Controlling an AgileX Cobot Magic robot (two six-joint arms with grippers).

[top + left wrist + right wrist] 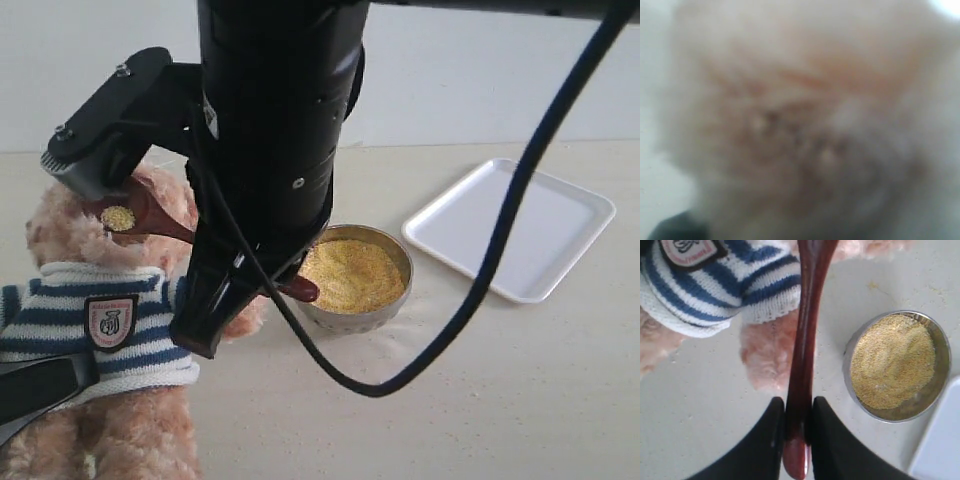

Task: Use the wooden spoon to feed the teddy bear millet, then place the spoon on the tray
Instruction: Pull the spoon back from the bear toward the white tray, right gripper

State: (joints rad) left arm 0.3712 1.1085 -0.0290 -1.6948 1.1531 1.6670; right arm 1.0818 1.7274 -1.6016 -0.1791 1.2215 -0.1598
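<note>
Navy-white striped sweater (50, 320), golden millet (350, 272), red-brown spoon (804, 350), white tray (520, 225).

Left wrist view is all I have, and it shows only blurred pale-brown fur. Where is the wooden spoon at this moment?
Observer: The right gripper holds the wooden spoon near the end of its handle, with the jaws closed on it.
Operator: Is there anything in the spoon?
Observer: Yes, a small heap of millet lies in its bowl, up at the teddy bear's head.
Operator: And where is the tray?
Observer: In the exterior view the tray lies to the right of the metal bowl, apart from it, and no spoon is on it.
</note>
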